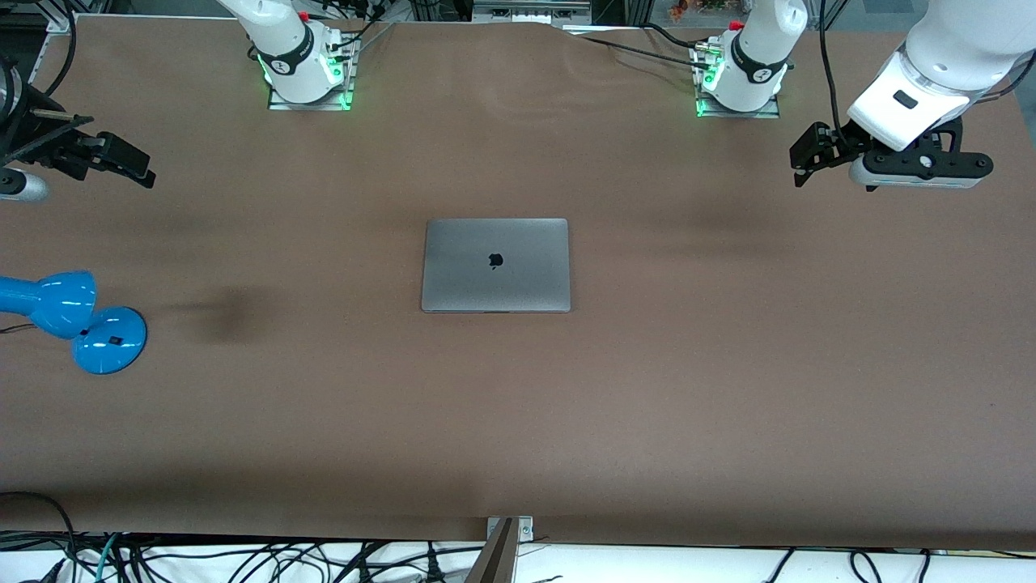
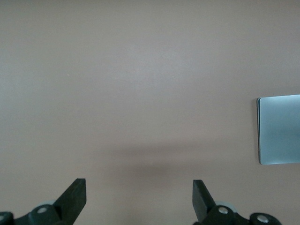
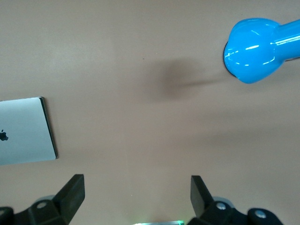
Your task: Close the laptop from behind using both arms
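The grey laptop (image 1: pixel 495 265) lies shut and flat in the middle of the brown table, lid up with the dark apple logo showing. Its edge shows in the left wrist view (image 2: pixel 280 130) and in the right wrist view (image 3: pixel 26 130). My left gripper (image 1: pixel 800 166) is open and empty, held high over the table at the left arm's end, well apart from the laptop. My right gripper (image 1: pixel 133 166) is open and empty, held high over the table at the right arm's end, also well apart from the laptop. Both grippers show open over bare table in their wrist views (image 2: pixel 139 194) (image 3: pixel 137 192).
A blue desk lamp (image 1: pixel 77 320) stands on the table at the right arm's end, nearer to the front camera than my right gripper; its head shows in the right wrist view (image 3: pixel 255 49). The arm bases (image 1: pixel 307 69) (image 1: pixel 740 81) stand along the table's top edge.
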### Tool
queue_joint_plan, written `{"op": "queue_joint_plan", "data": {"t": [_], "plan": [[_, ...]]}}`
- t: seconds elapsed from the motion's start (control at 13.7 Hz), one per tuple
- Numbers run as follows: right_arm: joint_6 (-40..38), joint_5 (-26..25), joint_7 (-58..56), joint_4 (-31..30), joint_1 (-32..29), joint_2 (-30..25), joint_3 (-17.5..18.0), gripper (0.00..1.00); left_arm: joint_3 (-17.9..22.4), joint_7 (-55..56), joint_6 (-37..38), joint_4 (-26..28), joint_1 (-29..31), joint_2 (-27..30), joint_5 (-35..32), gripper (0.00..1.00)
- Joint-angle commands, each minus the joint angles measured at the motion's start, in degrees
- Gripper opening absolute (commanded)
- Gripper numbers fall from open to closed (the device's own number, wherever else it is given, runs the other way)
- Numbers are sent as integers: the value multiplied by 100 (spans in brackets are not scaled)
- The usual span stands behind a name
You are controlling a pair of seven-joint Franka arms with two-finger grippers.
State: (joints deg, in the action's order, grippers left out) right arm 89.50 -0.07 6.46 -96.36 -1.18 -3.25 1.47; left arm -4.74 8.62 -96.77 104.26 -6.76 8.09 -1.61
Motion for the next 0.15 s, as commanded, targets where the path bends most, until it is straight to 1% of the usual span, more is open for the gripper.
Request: {"op": "queue_joint_plan", "data": {"t": [0.0, 0.07], "plan": [[6, 103, 4, 47, 39, -9, -51, 100, 79, 43, -34, 121, -97, 114, 65, 100], [6, 103, -5, 47, 39, -1, -51, 100, 79, 43, -34, 104, -106, 105, 65, 100]]}}
